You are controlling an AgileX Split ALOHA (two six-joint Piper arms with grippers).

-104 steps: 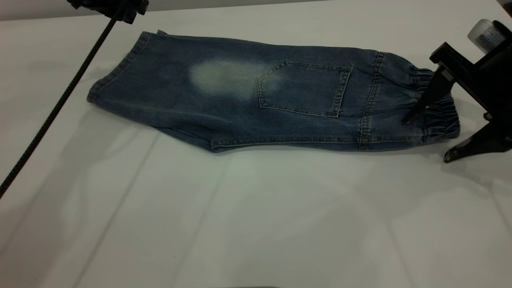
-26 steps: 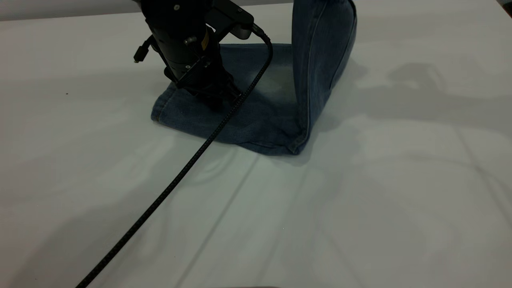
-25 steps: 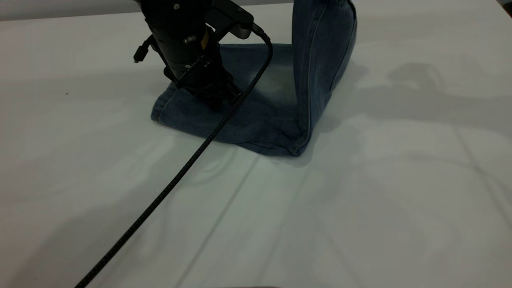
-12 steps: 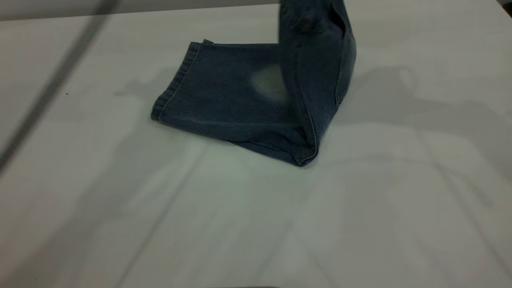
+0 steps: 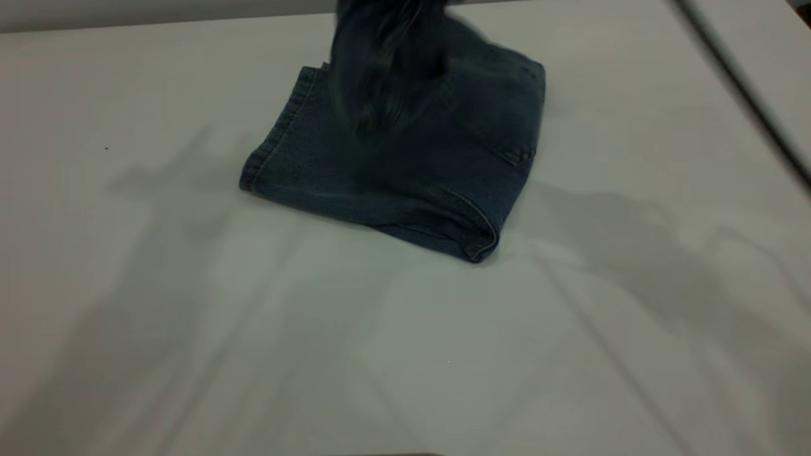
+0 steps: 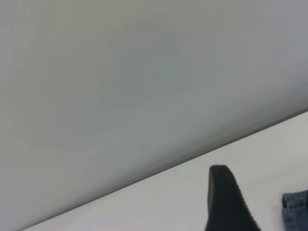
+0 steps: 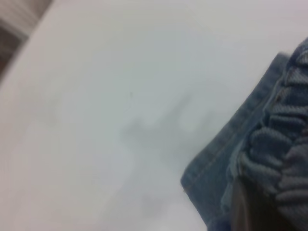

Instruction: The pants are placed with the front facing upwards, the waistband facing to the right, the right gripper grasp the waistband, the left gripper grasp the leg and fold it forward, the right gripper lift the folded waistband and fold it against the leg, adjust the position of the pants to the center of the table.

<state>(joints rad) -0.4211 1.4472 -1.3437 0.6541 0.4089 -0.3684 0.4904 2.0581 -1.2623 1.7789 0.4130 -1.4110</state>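
I saw the pants point(image 5: 405, 171) lying folded over themselves on the far middle of the table point(image 5: 405, 354), stitched hem toward the left, fold toward the right, a pocket corner showing on top. The waistband point(image 7: 281, 159) hung gathered and ruffled above the leg hem, a blurred dark mass in the exterior view. The right gripper point(image 7: 250, 209) showed one dark finger against it, apparently clamped. Of the left gripper point(image 6: 228, 202) I saw one finger tip; I could not tell its jaws.
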